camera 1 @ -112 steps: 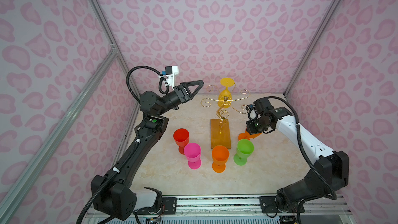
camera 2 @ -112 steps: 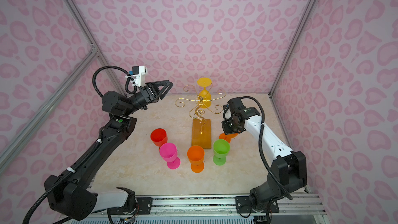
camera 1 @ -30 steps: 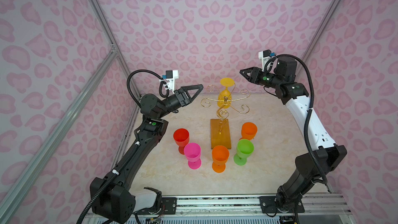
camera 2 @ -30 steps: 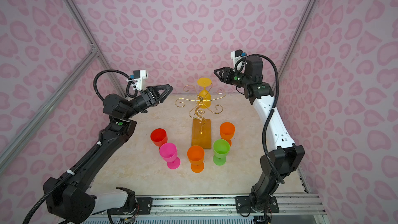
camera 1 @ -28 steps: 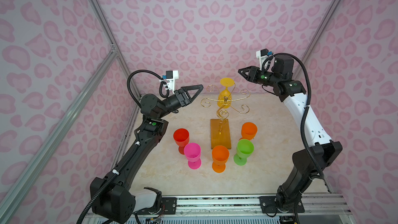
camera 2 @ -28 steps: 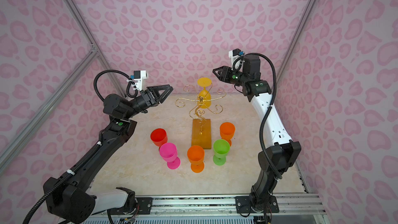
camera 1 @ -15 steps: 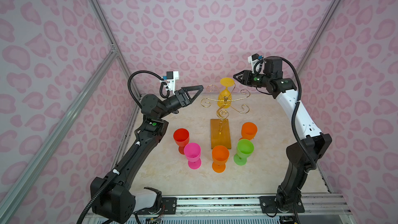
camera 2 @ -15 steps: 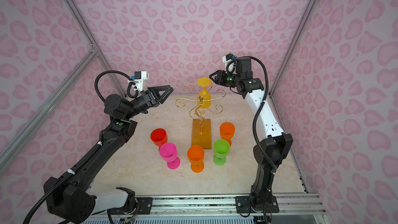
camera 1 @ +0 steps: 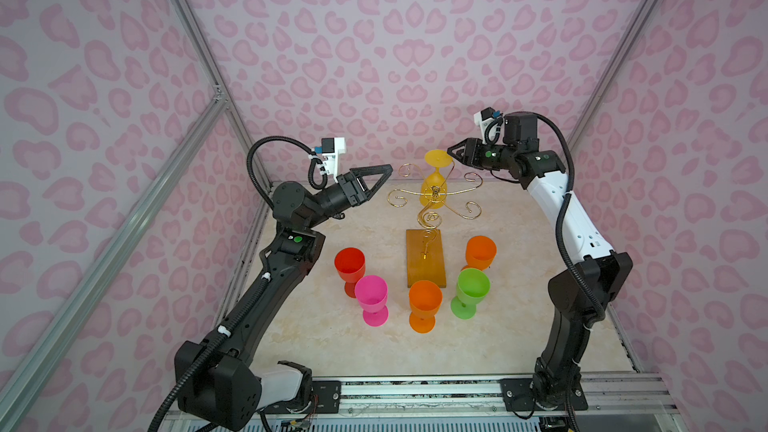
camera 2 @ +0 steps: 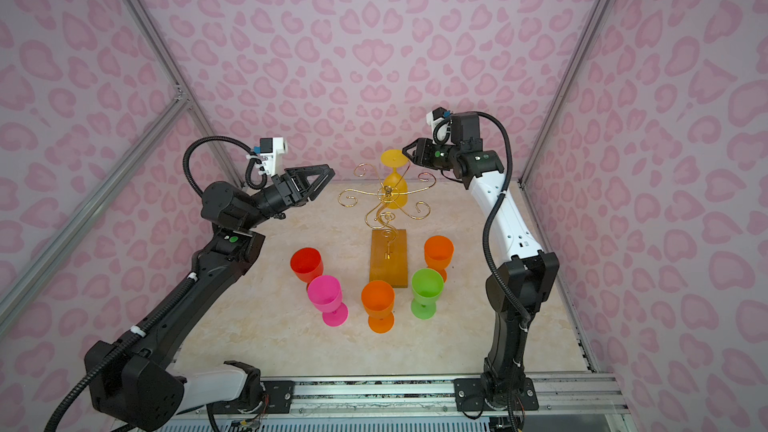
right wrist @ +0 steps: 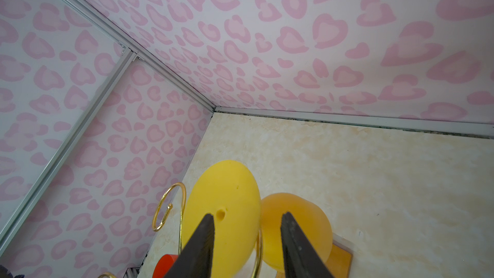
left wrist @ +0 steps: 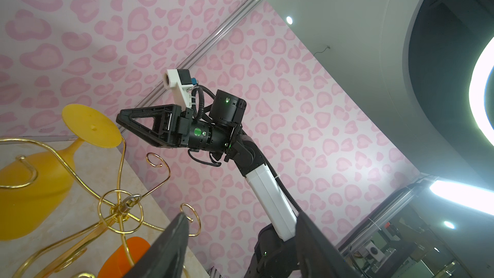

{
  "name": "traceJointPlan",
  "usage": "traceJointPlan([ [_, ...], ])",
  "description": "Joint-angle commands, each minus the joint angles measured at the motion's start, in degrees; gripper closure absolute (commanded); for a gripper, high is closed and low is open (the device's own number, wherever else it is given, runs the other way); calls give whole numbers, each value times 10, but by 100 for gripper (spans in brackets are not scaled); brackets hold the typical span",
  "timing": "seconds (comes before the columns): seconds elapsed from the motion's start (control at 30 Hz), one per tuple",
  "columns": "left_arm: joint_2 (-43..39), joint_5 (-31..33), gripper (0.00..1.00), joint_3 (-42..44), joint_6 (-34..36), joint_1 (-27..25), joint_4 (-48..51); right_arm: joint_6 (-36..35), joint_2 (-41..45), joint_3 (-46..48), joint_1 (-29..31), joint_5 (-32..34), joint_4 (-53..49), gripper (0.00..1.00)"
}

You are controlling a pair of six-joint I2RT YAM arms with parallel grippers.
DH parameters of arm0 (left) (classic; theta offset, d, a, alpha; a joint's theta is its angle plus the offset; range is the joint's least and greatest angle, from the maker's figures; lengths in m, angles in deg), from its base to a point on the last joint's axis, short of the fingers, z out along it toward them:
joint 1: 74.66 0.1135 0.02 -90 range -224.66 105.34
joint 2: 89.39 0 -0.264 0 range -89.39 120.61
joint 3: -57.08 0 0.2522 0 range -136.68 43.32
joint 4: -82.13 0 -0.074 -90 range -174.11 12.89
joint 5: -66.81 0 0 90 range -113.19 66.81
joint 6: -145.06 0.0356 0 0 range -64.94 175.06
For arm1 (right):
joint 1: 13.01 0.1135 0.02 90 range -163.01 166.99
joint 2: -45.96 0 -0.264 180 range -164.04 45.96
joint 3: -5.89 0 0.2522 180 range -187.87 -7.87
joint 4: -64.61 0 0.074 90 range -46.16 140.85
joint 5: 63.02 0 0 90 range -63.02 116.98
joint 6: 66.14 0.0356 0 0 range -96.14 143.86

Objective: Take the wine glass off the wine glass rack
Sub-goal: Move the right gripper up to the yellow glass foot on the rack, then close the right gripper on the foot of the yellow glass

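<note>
A yellow wine glass (camera 1: 432, 191) hangs upside down at the back of the wine glass rack (camera 1: 424, 259), a gold wire stand on an amber base, seen in both top views (camera 2: 388, 261). Its round foot (right wrist: 222, 196) faces up. My right gripper (camera 1: 451, 152) hovers open just right of that foot, tips level with it and nothing between them; its wrist view shows the foot and bowl straight ahead of the right gripper (right wrist: 246, 219). My left gripper (camera 1: 385, 169) stands open and empty, left of the rack's curled arms (left wrist: 120, 204), apart from them.
Five plastic goblets stand upright around the rack base: red (camera 1: 350, 264), pink (camera 1: 371, 296), orange (camera 1: 424, 302), green (camera 1: 472, 288) and another orange (camera 1: 481, 252). Pink patterned walls close in the back and both sides. A metal rail (camera 1: 415, 396) runs along the front.
The right arm rose from beside the orange goblet on the table and swung left, bringing its open gripper up to the yellow glass's foot. The left arm barely shifted.
</note>
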Motion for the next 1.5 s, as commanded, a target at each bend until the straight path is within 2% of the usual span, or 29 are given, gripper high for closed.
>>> traceJointPlan([
  [0.0,2,-4,35,1,10,1,-15,-2,-9,-7,5,-3,0,58],
  [0.5,2,-7,35,3,13,1,-15,-2,-17,-18,13,-9,-7,59],
  [0.97,0,-6,35,3,14,1,-14,15,13,23,19,-31,32,61],
  [1.47,-2,-6,35,7,13,1,-13,17,9,31,24,-50,32,67],
])
